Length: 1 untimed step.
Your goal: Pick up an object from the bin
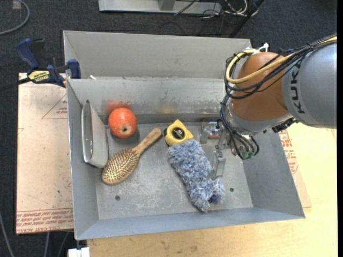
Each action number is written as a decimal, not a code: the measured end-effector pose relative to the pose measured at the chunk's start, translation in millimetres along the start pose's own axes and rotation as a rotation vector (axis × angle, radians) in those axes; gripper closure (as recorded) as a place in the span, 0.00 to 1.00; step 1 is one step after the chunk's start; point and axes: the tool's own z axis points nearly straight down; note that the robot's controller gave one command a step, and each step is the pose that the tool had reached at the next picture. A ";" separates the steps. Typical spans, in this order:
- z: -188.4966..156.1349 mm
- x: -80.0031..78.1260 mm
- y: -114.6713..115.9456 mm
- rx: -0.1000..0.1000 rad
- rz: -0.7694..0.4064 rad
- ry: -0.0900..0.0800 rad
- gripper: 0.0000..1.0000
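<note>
My gripper [218,167] hangs low in the right half of the bin, under the arm's orange cover. It is at the right edge of a fluffy blue-grey duster mitt [192,173] that lies lengthwise in the middle of the bin, and I cannot tell if it touches the mitt. A small yellow tape measure [177,133] sits just beyond the mitt's upper end, left of the gripper.
A wooden hairbrush [126,158] lies slantwise left of the mitt, bristles up. A red apple [122,122] rests near the back wall. A long grey oval thing [91,137] leans on the left wall. The arm covers the bin's right back corner.
</note>
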 end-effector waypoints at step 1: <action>-4.6 -1.2 0.0 0.000 0.000 -0.007 0.00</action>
